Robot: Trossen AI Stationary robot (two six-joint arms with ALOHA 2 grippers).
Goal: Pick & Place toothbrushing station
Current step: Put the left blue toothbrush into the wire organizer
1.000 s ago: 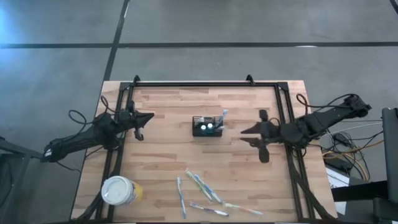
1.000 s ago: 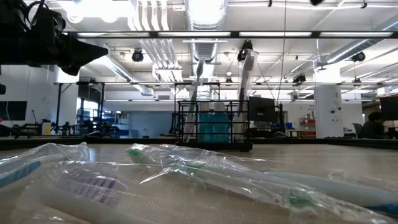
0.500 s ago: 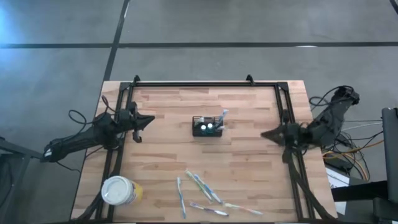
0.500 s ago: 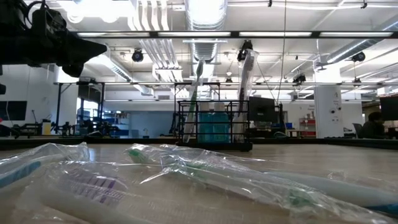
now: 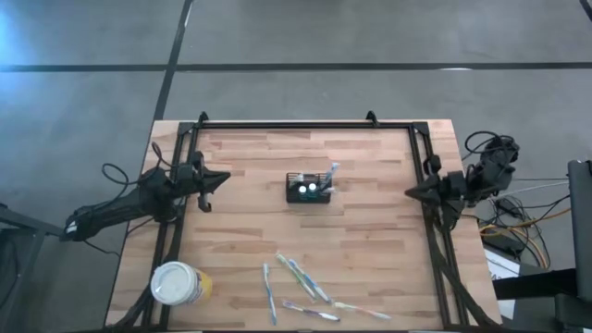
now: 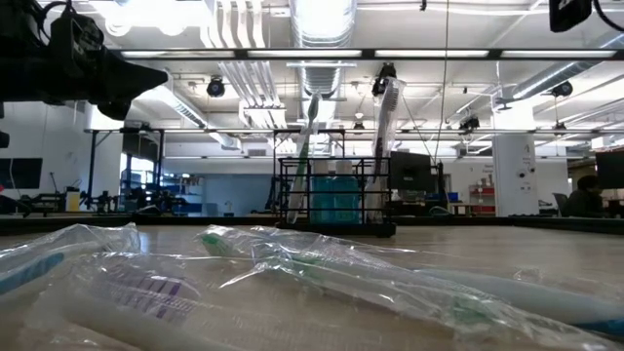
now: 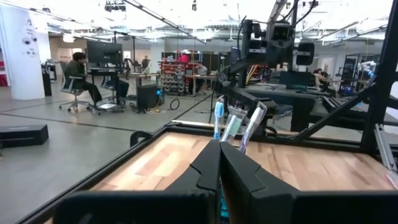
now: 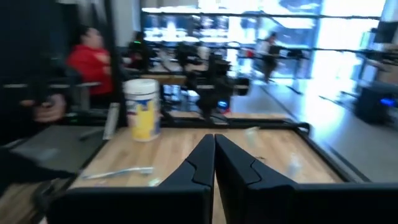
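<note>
The toothbrushing station, a small black slatted holder with toothbrushes standing upright in it, rests on its base at the middle of the wooden table; it also shows in the low view. My left gripper hovers shut at the table's left, pointing level at the station, whose brushes rise just beyond its fingertips. My right gripper is shut over the black rail at the table's right edge, well away from the station, with nothing between its fingers.
Several wrapped toothbrushes lie near the table's front edge. A yellow cup with a white lid stands at the front left corner. A black frame rims the table. People sit in the room beyond.
My right gripper has drawn back from beside the station toward the table's right edge, turning a little as it went, and its spread fingers have shut on nothing. The station has stayed where it was.
</note>
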